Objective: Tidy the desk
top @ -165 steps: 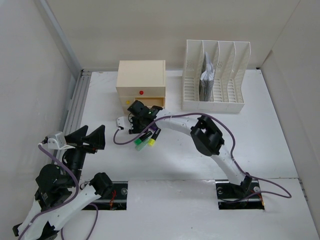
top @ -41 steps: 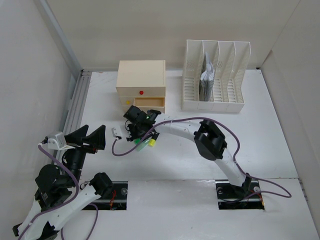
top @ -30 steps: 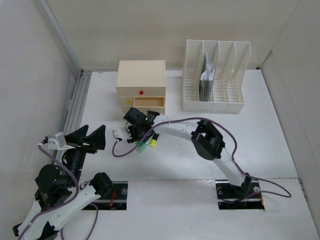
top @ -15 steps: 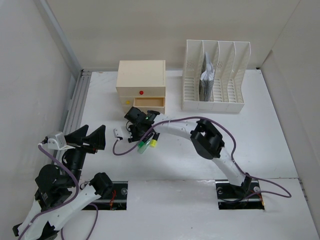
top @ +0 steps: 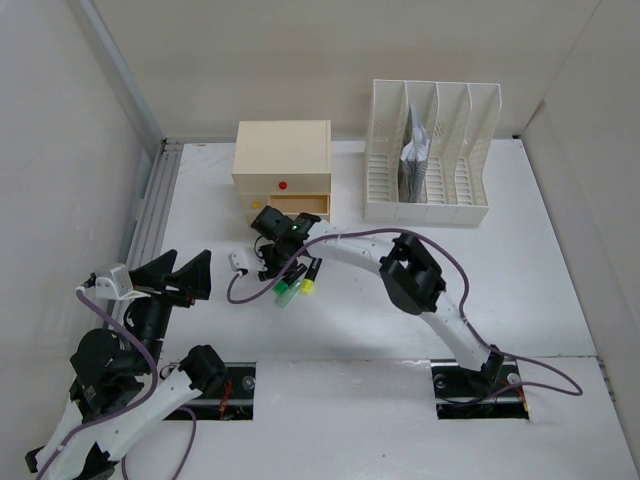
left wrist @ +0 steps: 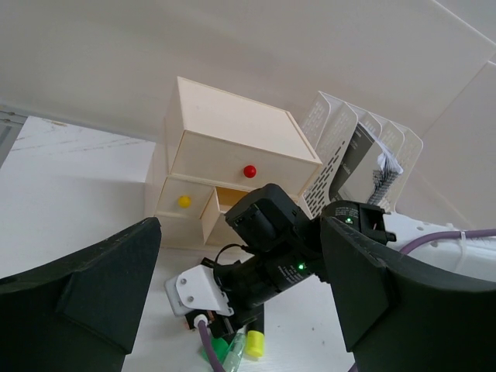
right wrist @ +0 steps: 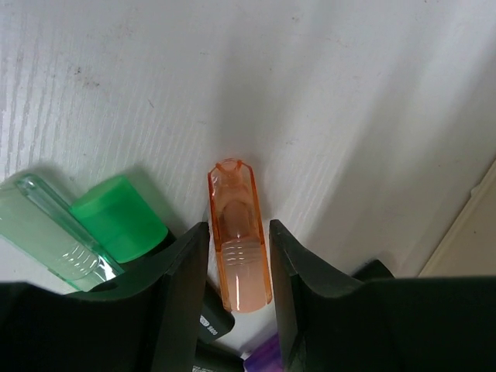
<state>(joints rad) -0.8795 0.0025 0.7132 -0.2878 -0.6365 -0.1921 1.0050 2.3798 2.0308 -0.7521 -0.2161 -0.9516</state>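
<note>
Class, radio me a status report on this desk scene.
Left gripper open, empty. Right gripper straddling orange marker, grip unclear. Desk: green marker, yellow marker loose. Drawer open.

The right gripper point(top: 285, 262) points down at the white desk point(top: 500, 280), just in front of the beige drawer box point(top: 283, 150), which has one low drawer pulled out a bit. A green marker point(top: 284, 291) and a yellow marker point(top: 309, 287) lie right by it. The left gripper point(top: 178, 268) sits far to the left with its black fingers spread wide, and a white file rack point(top: 425, 213) stands at the back.
</note>
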